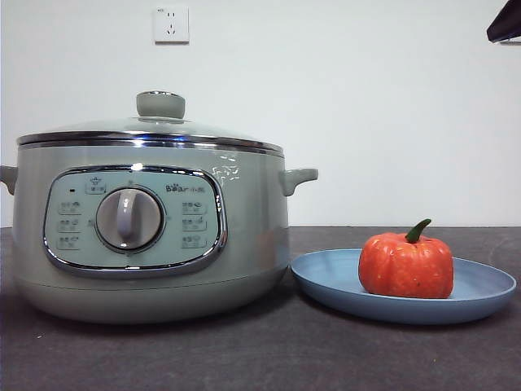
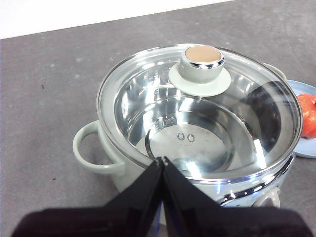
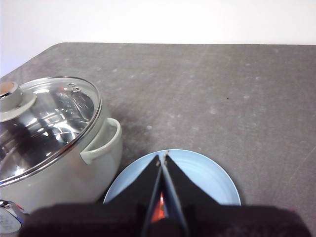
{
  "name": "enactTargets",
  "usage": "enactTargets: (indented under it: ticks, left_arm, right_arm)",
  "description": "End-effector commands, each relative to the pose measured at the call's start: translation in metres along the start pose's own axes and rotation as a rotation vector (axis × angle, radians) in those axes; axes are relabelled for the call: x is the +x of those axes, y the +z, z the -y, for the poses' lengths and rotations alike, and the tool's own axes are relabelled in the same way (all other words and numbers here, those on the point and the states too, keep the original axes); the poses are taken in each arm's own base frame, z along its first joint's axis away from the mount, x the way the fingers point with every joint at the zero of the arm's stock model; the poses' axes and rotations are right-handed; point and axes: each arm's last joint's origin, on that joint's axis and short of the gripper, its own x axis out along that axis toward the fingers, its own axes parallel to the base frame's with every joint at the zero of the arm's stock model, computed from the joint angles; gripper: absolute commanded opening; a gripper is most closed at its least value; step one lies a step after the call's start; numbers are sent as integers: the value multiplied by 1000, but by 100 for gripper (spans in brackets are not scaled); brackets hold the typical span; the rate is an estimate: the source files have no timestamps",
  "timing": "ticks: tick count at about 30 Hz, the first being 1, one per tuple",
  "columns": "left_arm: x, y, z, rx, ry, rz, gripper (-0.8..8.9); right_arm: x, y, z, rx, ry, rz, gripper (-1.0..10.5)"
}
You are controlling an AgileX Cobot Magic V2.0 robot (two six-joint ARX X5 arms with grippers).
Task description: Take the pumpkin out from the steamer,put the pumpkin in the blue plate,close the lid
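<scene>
The pumpkin point(image 1: 406, 265), orange-red with a green stem, sits upright in the blue plate point(image 1: 480, 287) to the right of the steamer point(image 1: 151, 224). The glass lid point(image 1: 155, 127) rests closed on the steamer, its pale-green knob point(image 2: 202, 61) on top; the pot inside looks empty through the glass. My left gripper point(image 2: 162, 160) hangs shut off to the side of the steamer, holding nothing. My right gripper point(image 3: 162, 157) is shut above the plate point(image 3: 207, 173), with a sliver of the pumpkin point(image 3: 159, 212) showing under its jaws. A black arm tip point(image 1: 506, 23) shows at the top right corner.
The steamer's side handles point(image 1: 297, 177) stick out left and right. Dark grey tabletop point(image 3: 222, 89) stretches behind the plate and steamer. A white wall with a socket point(image 1: 171, 24) stands behind the table.
</scene>
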Motion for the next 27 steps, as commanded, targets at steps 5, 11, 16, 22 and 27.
enactTargets:
  ticks: [5,11,16,22,27]
  left_arm:
    - [-31,-7,-16,-71,101,125,-4]
    - [-54,-13,-30,-132,381,257,-4]
    - [-42,-25,-39,-117,493,317,-4]
    - [-6,-56,-51,-112,408,333,-4]
    - [20,-89,-57,-137,353,290,-4]
  right_arm:
    - [0,-1,0,9,-4,2,-16]
    - [0,-1,0,9,-3,2,-16]
    - [0,-1,0,9,-3,2,-16]
    - [0,-1,0,9,-3,2,-16]
    - [0,-1,0,9,-3,2,-16]
